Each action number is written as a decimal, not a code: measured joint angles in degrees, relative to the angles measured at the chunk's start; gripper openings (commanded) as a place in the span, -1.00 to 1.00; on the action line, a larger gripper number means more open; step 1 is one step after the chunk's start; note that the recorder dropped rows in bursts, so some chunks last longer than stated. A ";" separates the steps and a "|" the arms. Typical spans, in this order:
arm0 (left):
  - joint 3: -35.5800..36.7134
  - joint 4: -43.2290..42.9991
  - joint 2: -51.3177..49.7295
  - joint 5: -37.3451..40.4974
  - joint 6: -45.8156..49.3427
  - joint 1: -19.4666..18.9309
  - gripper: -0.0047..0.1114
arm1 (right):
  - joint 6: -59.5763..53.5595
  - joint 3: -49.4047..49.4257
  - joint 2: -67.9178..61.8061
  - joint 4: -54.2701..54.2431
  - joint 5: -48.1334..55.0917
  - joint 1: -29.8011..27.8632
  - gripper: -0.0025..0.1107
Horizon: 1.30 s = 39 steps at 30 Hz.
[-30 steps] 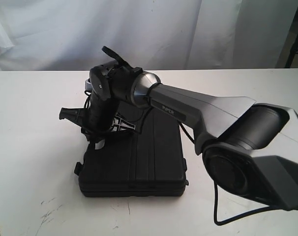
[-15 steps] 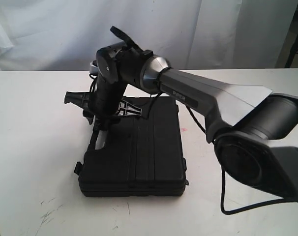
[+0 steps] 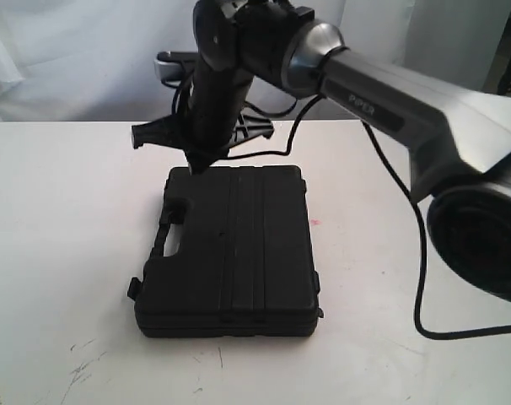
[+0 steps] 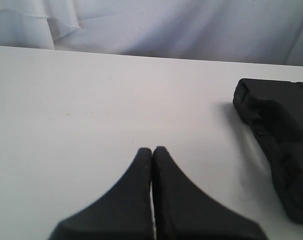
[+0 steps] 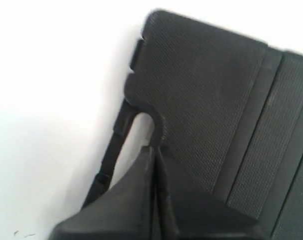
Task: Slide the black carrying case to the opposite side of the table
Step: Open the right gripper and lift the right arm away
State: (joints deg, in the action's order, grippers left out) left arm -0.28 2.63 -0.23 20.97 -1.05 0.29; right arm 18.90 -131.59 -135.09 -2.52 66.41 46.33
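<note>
Both pairs are sitting clenched on nothing: right fingers [image 5: 147,161] are hanging at the case's [image 3: 239,253] eleven o'clock corner, left fingers [image 4: 143,159] are hovering apart; case is lying mid-bench [image 3: 61,211].

Your left gripper [image 4: 152,150] had its fingers pressed together, pointing out across the white table [image 4: 81,100], well apart from the black case [image 4: 279,130]. Only one end of the case showed, lying flat on the table, with a notched corner. Beyond the case, a white cloth backdrop [image 4: 166,25] hung past the table's far edge.
</note>
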 measured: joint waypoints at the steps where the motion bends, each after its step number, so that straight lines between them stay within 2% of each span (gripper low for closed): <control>1: 0.00 0.00 0.00 0.00 0.00 0.00 -0.92 | -0.97 0.00 1.11 0.11 -1.12 0.24 -0.96; 9: 0.00 0.00 0.00 0.00 0.00 0.00 -0.92 | -5.20 0.00 8.42 4.72 -8.79 4.51 -0.96; 21: 0.00 0.00 0.00 0.00 0.00 0.00 -0.92 | -7.96 1.58 14.23 5.40 -11.30 7.18 -0.96; 29: 0.00 0.00 0.00 0.00 0.00 0.00 -0.92 | -7.96 22.09 26.38 5.53 -19.05 7.32 -0.96; 36: 0.00 0.00 0.00 0.00 0.00 0.00 -0.92 | -7.22 43.86 42.43 5.76 -32.69 7.32 -0.96; 39: 0.00 0.00 0.00 0.00 0.00 0.00 -0.92 | -7.13 49.52 46.90 6.42 -33.93 7.32 -0.96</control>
State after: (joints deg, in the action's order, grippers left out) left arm -0.28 2.63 -0.23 20.97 -1.05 0.29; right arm 11.77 -82.07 -88.18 3.90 32.48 53.66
